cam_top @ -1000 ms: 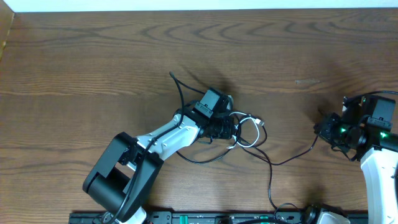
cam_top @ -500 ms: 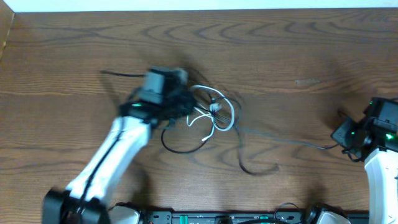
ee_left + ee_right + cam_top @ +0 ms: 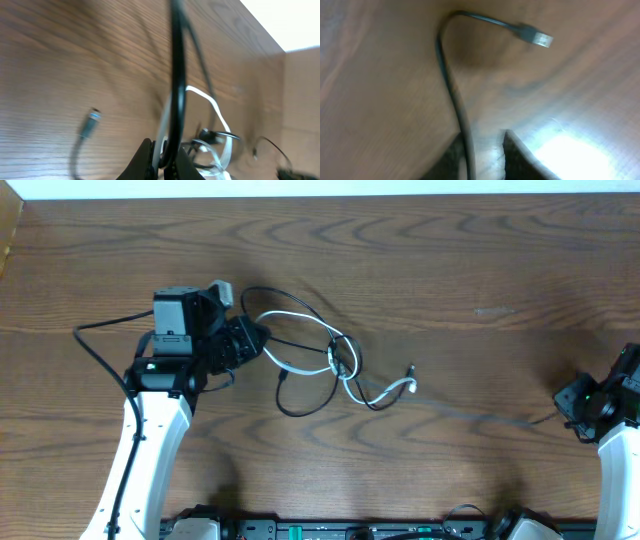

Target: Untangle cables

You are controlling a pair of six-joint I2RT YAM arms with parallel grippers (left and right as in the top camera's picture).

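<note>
- Cables [image 3: 340,365] lie in a loose tangle near the middle of the table [image 3: 450,270], between the two arms and closer to the left one.
- The left gripper [image 3: 250,340] is at the tangle's left edge, its fingers pinched on the looping black cable [image 3: 290,297], which runs straight up from the fingers [image 3: 145,159] in the left wrist view.
- The white cable [image 3: 395,388] winds through the knot, and its plug end points right.
- The long black cable [image 3: 480,415] stretches from the knot to the right gripper [image 3: 572,402].
- The right gripper is open and not gripping it; its plug [image 3: 540,38] is loose ahead of the fingers [image 3: 516,147].
</note>
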